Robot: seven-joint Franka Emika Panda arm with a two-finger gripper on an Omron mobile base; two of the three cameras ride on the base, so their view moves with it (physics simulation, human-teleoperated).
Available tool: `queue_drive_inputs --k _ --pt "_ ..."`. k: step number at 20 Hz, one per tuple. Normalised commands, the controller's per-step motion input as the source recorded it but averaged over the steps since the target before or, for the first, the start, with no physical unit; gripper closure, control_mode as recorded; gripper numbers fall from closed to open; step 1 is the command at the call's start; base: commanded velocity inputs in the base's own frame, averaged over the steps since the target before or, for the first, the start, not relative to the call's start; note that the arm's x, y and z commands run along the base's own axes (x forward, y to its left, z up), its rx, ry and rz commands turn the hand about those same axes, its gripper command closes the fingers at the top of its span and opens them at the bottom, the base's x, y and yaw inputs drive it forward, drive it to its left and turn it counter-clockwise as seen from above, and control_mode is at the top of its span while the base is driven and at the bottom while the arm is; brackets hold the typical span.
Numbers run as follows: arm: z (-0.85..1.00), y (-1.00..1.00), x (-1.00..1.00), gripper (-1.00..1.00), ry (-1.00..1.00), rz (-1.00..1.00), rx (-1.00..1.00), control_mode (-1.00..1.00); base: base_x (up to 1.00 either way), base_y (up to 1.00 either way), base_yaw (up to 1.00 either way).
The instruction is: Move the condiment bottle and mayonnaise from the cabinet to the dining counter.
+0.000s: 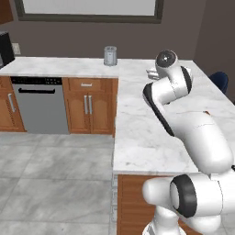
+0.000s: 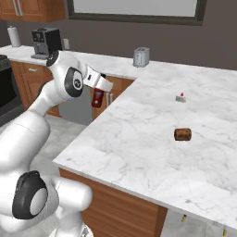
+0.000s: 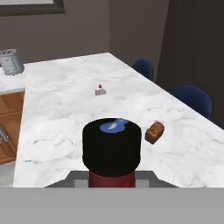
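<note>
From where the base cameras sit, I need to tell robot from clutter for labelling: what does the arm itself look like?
The arm is built of smooth, glossy white rounded shells with dark grey to black bands at the joints. One joint ends in a round dark cap with a pale centre. The white, boxy two-finger gripper sits at its end. No cables are visible.

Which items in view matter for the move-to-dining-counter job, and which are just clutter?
Job:
- condiment bottle, dark red with a black cap, held in the pincer
- dining counter, broad white marble top

Clutter:
- brown loaf-like item on the counter
- small grey piece with a red top on the counter
- grey toaster
- coffee machine
- blue chairs
</note>
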Motion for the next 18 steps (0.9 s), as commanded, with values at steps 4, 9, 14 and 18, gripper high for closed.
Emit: queue_drive_inputs --k 4,9,14,18 --pt "-0.51 -0.19 0.40 1.00 -0.04 -0.23 0.00 -1.00 0.00 0.00 0.00" --pt "-0.50 -0.29 0.40 1.00 0.00 -0.20 0.00 -1.00 0.00 0.00 0.00" --pt "-0.44 -0.31 0.24 1.00 -0.02 -0.13 0.00 -1.00 0.00 0.00 0.00" --pt "-0.39 -0.31 0.06 1.00 -0.06 -0.08 0.00 -1.00 0.00 0.00 0.00"
